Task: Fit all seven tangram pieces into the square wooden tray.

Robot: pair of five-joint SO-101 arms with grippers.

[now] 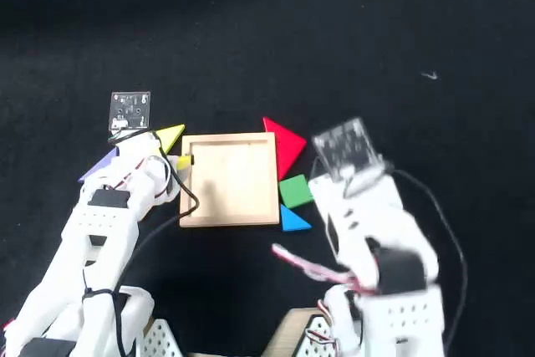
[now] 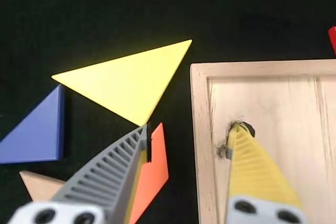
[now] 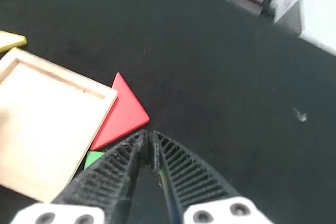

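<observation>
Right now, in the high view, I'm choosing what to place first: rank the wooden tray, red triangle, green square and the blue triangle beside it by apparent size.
1. wooden tray
2. red triangle
3. green square
4. blue triangle, which looks a little smaller than the square

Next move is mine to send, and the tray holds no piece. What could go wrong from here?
1. The left gripper is open astride one wall of the tray, one finger inside, one outside; closing would likely clamp that wall and drag the tray.
2. Its outer finger sits by the orange piece and the yellow triangle; a sweep could scatter both.
3. The right gripper is shut near the red triangle; lowered so, it may push it.
</observation>
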